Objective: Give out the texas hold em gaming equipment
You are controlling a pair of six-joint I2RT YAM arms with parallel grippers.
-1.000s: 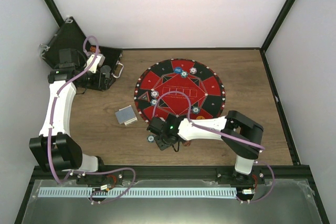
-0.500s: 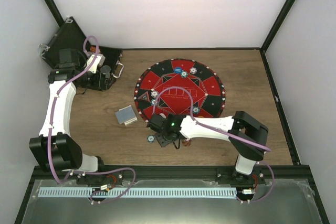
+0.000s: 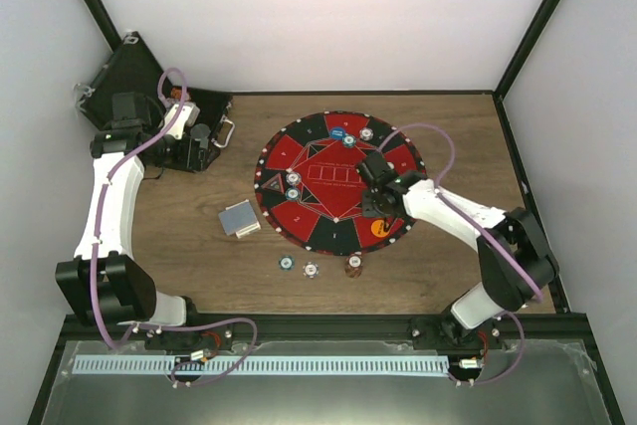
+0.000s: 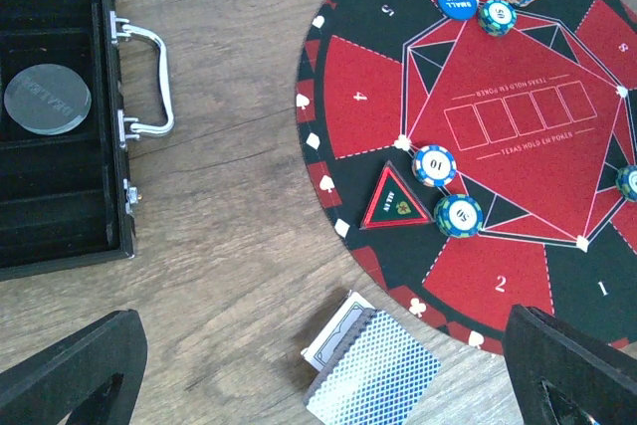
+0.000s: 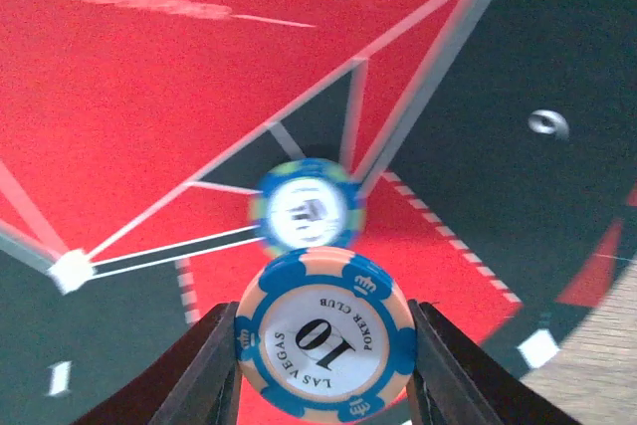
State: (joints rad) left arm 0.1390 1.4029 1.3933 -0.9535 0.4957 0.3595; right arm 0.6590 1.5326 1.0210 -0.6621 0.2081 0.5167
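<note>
Black case [image 3: 129,72]: sat open in the far left corner.
Left gripper [image 3: 202,136]: hung beside the case, jaws spread wide.
Cards [image 3: 240,219]: lay stacked on the wood, just left of the mat [image 3: 318,216].
Right gripper [image 3: 376,208]: hovered over the mat's right side, pinching a blue "10" chip [image 5: 325,350].

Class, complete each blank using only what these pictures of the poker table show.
The right tool grips a round blue-and-cream poker chip numbered ___.
The round blue disc on the red-and-black circular mat reads SMALL ___.
The left tool has jaws standing wide ___.
Missing words: 10; blind; open.
</note>
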